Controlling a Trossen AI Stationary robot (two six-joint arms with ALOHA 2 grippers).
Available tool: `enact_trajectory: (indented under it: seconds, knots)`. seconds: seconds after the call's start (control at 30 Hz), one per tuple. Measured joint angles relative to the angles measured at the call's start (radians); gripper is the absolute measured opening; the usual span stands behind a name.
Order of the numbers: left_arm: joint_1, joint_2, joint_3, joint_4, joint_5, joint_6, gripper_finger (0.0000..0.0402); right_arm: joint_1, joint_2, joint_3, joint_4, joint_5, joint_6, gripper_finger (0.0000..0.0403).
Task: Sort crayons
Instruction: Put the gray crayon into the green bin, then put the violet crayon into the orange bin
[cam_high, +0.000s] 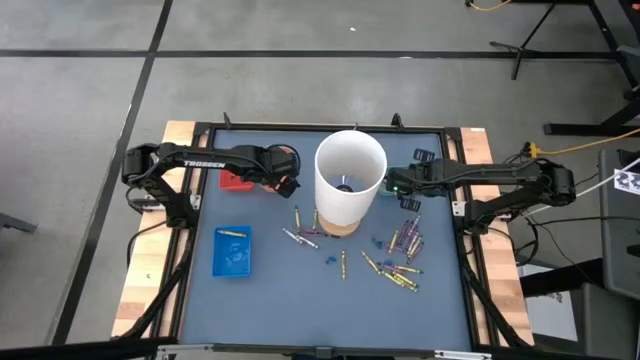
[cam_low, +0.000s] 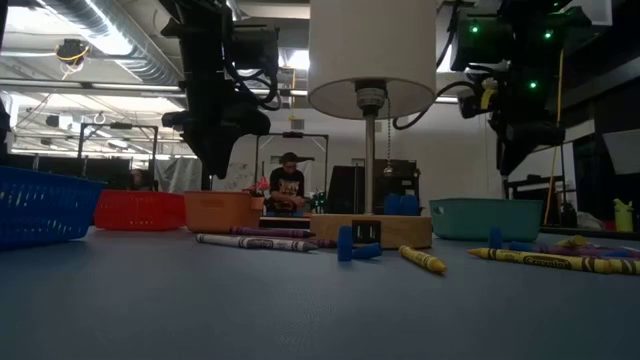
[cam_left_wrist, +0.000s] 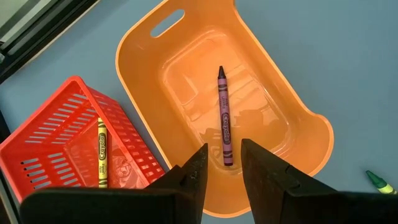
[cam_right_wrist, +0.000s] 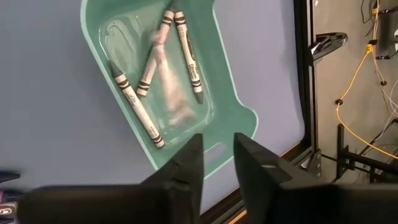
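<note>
Left gripper (cam_left_wrist: 221, 177) hangs over orange tray (cam_left_wrist: 273, 93) at far left, fingers apart w/ nothing between; one purple crayon (cam_left_wrist: 223, 118) lies in it. Red basket (cam_left_wrist: 56, 134) beside it holds a yellow crayon (cam_left_wrist: 100, 151). Right gripper (cam_right_wrist: 217, 163) sits above teal tray (cam_right_wrist: 227, 106) far right, fingers apart, empty; grey crayons (cam_right_wrist: 188, 56) inside. Loose crayons (cam_high: 400, 265) scattered mid-table near white cylinder (cam_high: 350, 180).

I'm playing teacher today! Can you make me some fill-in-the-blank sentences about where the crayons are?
1. The orange tray holds one ____ crayon.
2. The yellow crayon lies in the ____ basket.
3. The grey crayons lie in the ____ tray.
4. The left gripper hangs above the ____ tray.

Missing words: purple; red; green; orange
</note>
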Motion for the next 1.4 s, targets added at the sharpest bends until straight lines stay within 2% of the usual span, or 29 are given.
enact_trajectory:
  seconds: [0.23,0.43,0.67,0.93,1.13,1.33,1.4]
  knots:
    - [0.0,0.0,0.0,0.0,0.0,0.0,0.0081,0.0,0.0,0.0,0.0,0.0,0.0,0.0138]
    - [-0.011,0.0,0.0,0.006,0.011,-0.001,0.0081,0.0,0.0,0.0,0.0,0.0,0.0,0.0138]
    - [-0.06,0.0,0.0,0.084,0.103,0.0,0.0081,0.0,0.0,0.0,0.0,0.0,0.0,0.0138]
    - [-0.146,0.0,0.0,0.089,0.106,0.002,0.0081,0.0,0.0,-0.001,0.001,0.0,0.0,0.0138]
    - [-0.233,0.0,0.0,0.097,0.106,0.157,0.0081,0.0,0.0,-0.001,0.001,-0.001,0.0,0.0138]
    - [-0.322,0.0,0.0,0.19,0.11,0.375,0.0081,0.0,0.0,-0.001,0.001,-0.001,0.0,0.0138]
    - [-0.345,0.0,0.0,0.216,0.152,0.457,0.0081,0.0,0.0,-0.001,0.001,-0.001,0.0,0.0138]
